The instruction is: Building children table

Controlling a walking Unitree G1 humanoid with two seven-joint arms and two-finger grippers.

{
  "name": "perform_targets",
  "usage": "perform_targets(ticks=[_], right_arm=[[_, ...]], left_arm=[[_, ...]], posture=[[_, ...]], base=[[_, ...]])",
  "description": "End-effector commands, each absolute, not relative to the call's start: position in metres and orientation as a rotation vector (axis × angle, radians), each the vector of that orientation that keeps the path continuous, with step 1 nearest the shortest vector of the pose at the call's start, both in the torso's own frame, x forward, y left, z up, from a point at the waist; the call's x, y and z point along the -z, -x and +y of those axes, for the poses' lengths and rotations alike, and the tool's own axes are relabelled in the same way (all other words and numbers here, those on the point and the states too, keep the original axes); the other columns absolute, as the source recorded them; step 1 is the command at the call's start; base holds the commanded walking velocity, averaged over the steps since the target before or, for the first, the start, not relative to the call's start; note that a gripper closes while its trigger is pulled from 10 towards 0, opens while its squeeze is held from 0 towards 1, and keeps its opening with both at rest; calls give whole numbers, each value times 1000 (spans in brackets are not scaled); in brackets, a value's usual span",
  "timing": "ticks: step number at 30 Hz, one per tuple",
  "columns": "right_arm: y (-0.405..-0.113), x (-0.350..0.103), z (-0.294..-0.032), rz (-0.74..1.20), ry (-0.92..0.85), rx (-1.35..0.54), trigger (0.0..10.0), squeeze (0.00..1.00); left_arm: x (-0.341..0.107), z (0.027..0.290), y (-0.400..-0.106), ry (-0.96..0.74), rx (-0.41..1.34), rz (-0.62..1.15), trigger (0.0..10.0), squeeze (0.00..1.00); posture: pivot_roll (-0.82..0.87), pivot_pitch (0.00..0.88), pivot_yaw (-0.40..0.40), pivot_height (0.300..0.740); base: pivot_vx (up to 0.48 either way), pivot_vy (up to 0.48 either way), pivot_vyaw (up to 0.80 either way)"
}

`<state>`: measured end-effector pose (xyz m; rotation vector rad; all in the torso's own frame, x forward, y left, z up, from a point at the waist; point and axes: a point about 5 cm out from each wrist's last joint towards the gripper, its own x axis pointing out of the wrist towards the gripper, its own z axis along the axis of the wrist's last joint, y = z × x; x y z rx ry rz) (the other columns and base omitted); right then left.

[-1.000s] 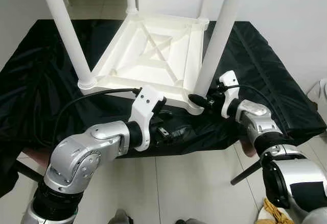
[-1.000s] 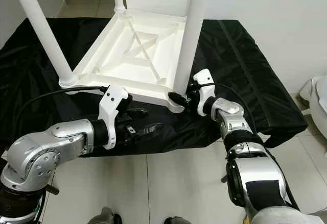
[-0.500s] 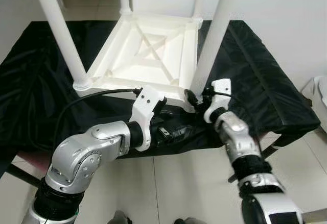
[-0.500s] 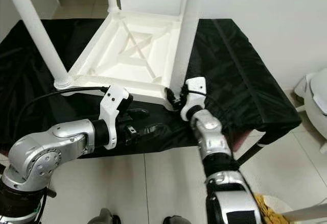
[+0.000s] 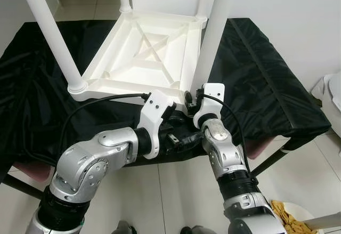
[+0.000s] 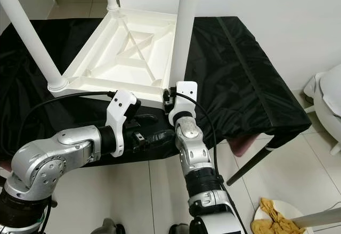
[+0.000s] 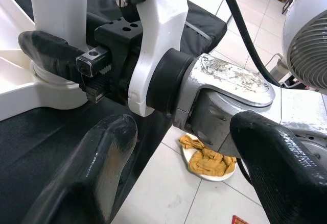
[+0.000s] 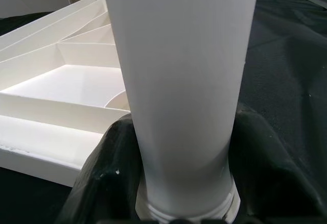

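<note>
Right arm swung inward | right hand (image 8: pixel 184 203) pinching leg (image 8: pixel 181 81) at base | left hand (image 7: pixel 168 178) spread, idling | risk: leg cross-threading if twisted tilted

Both arms are brushed silver, built of rounded segments with black rings at the joints. Just behind each pincer sits a white plastic bracket, with a black cable running back from it. The left pincer (image 7: pixel 173 178) has thick, glossy black fingers (image 7: pixel 87 168). The right pincer (image 7: pixel 64 63) shows a black block, a toothed pad and small screws.
</note>
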<state>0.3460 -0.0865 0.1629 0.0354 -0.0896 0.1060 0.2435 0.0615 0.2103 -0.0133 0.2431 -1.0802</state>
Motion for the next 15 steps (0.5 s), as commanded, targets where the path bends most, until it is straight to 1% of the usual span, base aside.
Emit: perform_targets(ticks=[1,2,3,5,6,8,12,13,15], right_arm=[[-345,-163,-94,-82,-48,-56,4980,0],[-345,-163,-94,-82,-48,-56,4980,0],[-344,-163,-94,-77,-62,-57,10000,0],[-344,-163,-96,-74,-66,-59,10000,0],[-343,-163,-98,-78,-74,-60,10000,1000],[-343,-166,-104,-89,-81,-58,10000,1000],[-342,-167,-106,-94,-90,-72,10000,1000],[-341,-169,-111,-109,-90,-114,10000,1000],[-341,-169,-114,-115,-95,-128,10000,1000]], left_arm=[[-208,60,-242,14,1090,253,10000,0],[-208,60,-242,14,1090,253,10000,0],[-207,60,-241,16,1090,254,10000,0],[-207,60,-241,17,1090,254,10000,0],[-207,61,-241,17,1088,256,10000,0],[-206,61,-241,16,1087,257,10000,0],[-206,61,-241,16,1087,258,10000,0],[-205,60,-241,5,1086,265,10000,0],[-204,60,-241,4,1086,267,10000,0]], posture=[[-29,111,-3,740],[-29,111,-3,740],[-30,112,-4,740],[-30,112,-4,740],[-31,114,-4,740],[-32,115,-3,740],[-32,115,-3,740],[-40,117,-6,740],[-41,115,-7,740]], base=[[0,0,0],[0,0,0],[0,0,0],[0,0,0],[0,0,0],[0,0,0],[0,0,0],[0,0,0],[0,0,0]])
